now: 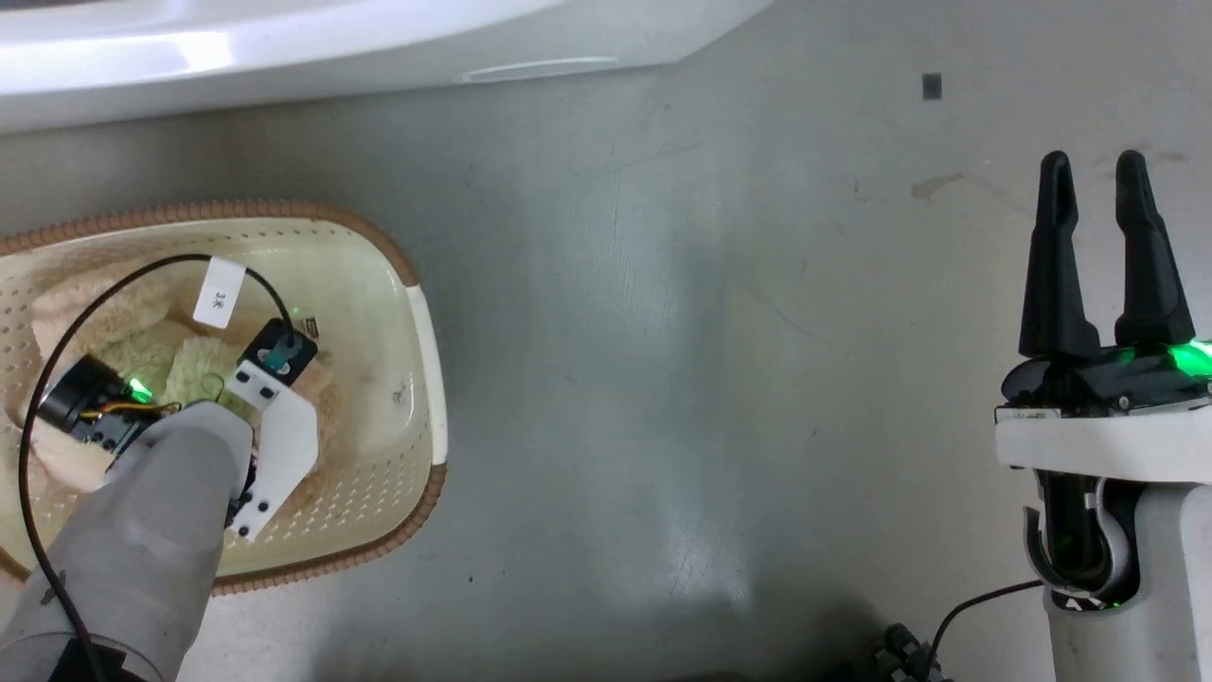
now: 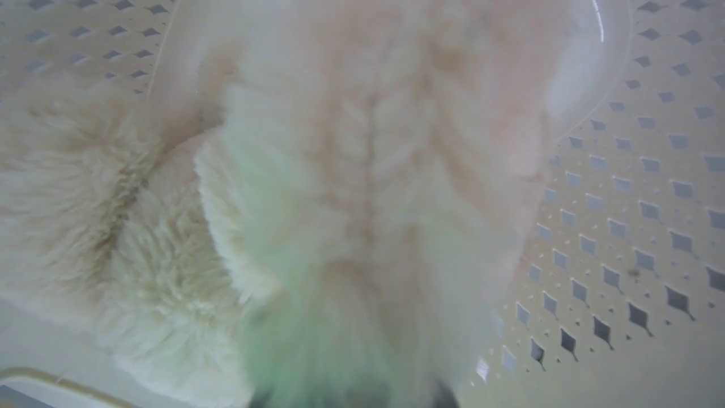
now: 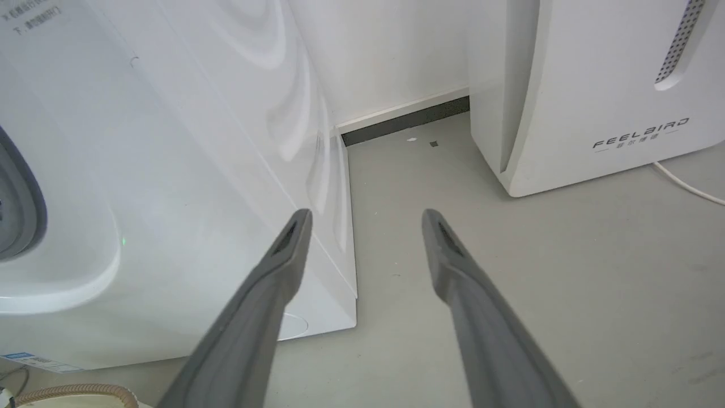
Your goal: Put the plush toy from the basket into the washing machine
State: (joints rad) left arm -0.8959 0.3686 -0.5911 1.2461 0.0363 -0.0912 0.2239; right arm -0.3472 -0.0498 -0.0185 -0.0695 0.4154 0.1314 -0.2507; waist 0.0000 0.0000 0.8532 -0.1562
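Beside washing machine (image 3: 170,170), right tool (image 3: 367,218) parted, empty

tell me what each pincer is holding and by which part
Right pincer: open, holding nothing. Left pincer is down in the basket, close against the plush toy's fur; its fingers are hidden, so a hold, and where, cannot be told.

Shaggy fur on the plush toy (image 2: 362,170), perforated plastic basket (image 1: 388,445), glossy white washing machine (image 3: 198,141)
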